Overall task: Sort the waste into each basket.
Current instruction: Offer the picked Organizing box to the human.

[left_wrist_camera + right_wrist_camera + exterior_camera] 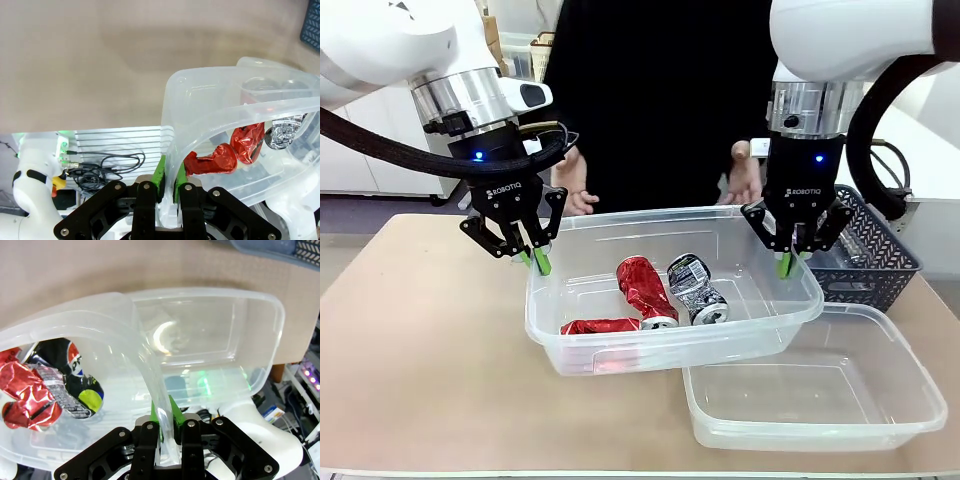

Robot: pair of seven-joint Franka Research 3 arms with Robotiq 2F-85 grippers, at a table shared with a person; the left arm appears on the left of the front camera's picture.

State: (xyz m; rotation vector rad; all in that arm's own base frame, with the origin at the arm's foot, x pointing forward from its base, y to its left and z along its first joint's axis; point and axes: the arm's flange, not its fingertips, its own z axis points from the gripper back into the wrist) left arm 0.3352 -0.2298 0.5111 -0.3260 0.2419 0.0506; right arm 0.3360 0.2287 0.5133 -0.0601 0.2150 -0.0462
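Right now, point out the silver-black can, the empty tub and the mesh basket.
silver-black can (697, 290), front view, its crumpled side.
empty tub (810, 392), front view, its bare floor.
mesh basket (880, 270), front view, its near wall.

You are looking at these items:
- A tan table (420, 350), spanning the front view from 7 to 5 o'clock.
- A dark blue-grey mesh basket (885, 265), sitting on the table at 3 o'clock.
- A person in a black top (660, 90), standing across the table at 12 o'clock.
- Black cables (100, 167), lying looped at 8 o'clock in the left wrist view.
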